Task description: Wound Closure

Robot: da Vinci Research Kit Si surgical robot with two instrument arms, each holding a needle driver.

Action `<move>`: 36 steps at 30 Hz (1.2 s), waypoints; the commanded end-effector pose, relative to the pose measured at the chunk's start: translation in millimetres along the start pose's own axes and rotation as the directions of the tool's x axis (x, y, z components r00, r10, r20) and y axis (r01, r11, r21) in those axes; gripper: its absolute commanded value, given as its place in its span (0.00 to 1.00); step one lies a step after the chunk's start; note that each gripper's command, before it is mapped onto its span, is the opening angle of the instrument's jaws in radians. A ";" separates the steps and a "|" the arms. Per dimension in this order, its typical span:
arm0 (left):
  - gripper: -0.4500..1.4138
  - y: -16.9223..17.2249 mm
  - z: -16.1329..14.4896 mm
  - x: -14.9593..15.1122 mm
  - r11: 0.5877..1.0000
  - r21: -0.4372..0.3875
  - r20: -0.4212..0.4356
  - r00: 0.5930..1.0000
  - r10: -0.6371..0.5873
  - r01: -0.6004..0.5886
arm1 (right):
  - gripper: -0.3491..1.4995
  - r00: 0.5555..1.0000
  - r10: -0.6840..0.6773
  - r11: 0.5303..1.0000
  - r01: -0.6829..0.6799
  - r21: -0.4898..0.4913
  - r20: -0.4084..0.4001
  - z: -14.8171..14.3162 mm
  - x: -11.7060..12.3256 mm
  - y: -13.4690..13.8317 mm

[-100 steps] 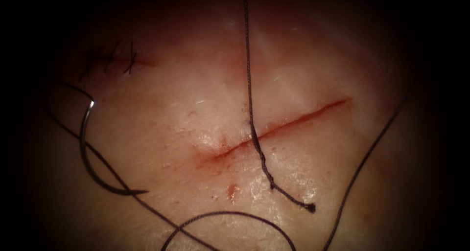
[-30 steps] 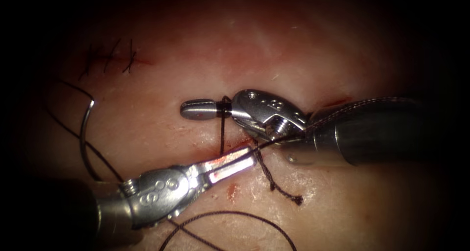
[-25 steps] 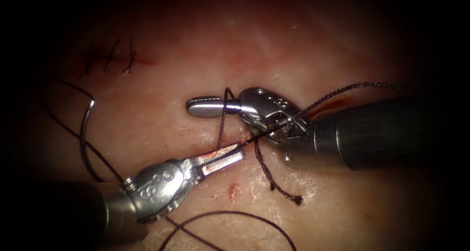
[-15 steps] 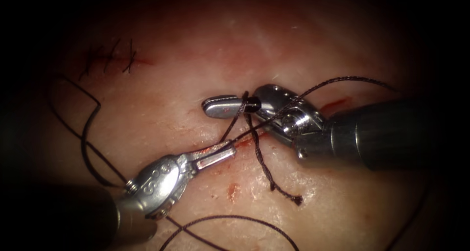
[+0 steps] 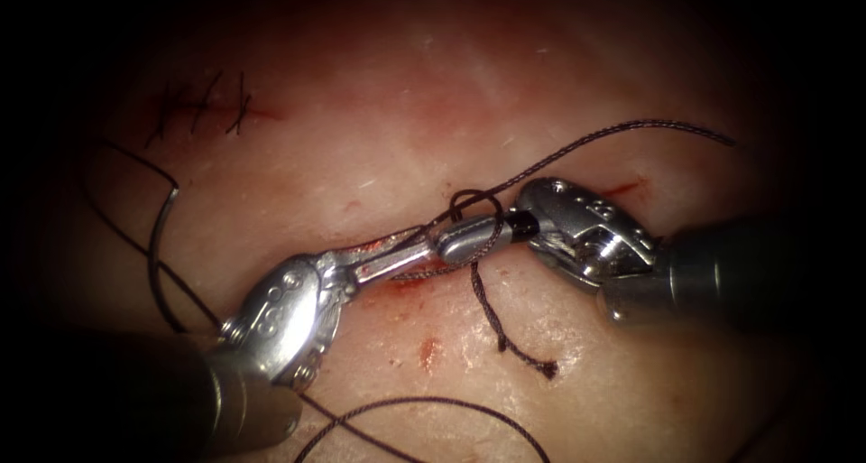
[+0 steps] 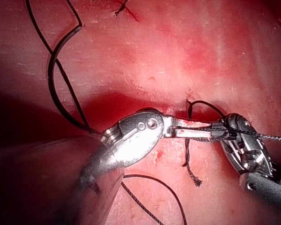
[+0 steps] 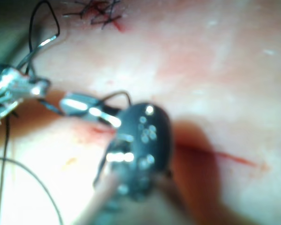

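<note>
My left tool (image 5: 422,245) enters from the lower left, its jaws shut on the thread (image 5: 577,147), which runs up and to the right from them. The right tool (image 5: 446,246) comes in from the right, tip to tip with the left tool over the cut (image 5: 622,190). A loop of thread (image 5: 476,197) is wound around the right tool's tip. The short thread tail (image 5: 505,337) lies on the tissue below the cut. The curved needle (image 5: 152,255) lies free on the tissue at far left, held by neither tool. In the left wrist view the left tool (image 6: 214,133) meets the right tool (image 6: 246,150).
Earlier stitches (image 5: 203,106) sit at the upper left. A spot of red fluid (image 5: 428,350) marks the tissue below the cut. A slack bight of thread (image 5: 424,395) curves along the bottom, and thread trails from the needle under the left tool's shaft.
Both tools have come into view. Over the last second the right tool drew back right and down with the loop around it, and the left tool moved up and slightly left, holding the thread.
</note>
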 end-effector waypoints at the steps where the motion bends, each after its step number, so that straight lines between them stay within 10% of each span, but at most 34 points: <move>1: 0.00 0.9 0.1 -1.3 1.000 -0.003 0.002 1.000 -0.004 0.004 | 0.27 1.000 -0.001 1.000 0.001 0.003 -0.001 0.5 -0.7 -0.1; 7: 0.00 0.0 1.2 -2.1 1.000 -0.007 0.011 1.000 0.012 -0.012 | 0.72 0.999 0.015 1.000 -0.016 0.019 0.051 0.8 -0.7 -0.8; 14: 0.00 -0.3 1.5 -4.6 0.999 -0.024 0.044 0.999 0.029 -0.028 | 0.49 0.992 -0.030 0.990 0.013 0.139 0.123 1.3 -0.7 -0.9; 27: 0.00 3.0 3.7 -1.1 0.999 -0.053 0.039 0.999 -0.008 0.010 | 0.71 0.903 -0.170 0.974 0.214 -0.071 0.395 -0.7 -1.4 2.3; 29: 0.00 3.3 3.9 -0.9 0.998 -0.057 0.039 0.999 -0.010 0.012 | 0.69 0.896 -0.178 0.971 0.228 -0.076 0.407 -0.8 -1.2 2.4; 30: 0.00 3.8 4.2 -0.4 0.998 -0.059 0.038 0.999 -0.016 0.018 | 0.15 0.883 -0.208 0.962 0.263 -0.078 0.421 -1.0 -0.9 2.2; 31: 0.00 3.8 4.2 -0.1 0.998 -0.059 0.039 0.999 -0.024 0.026 | 0.00 0.884 -0.206 0.962 0.262 -0.078 0.419 -0.9 -0.7 2.1; 36: 0.00 3.4 3.6 -0.5 0.998 -0.066 0.032 0.999 -0.022 0.024 | 0.00 0.907 -0.217 0.935 0.300 -0.191 0.362 -0.2 -0.8 2.0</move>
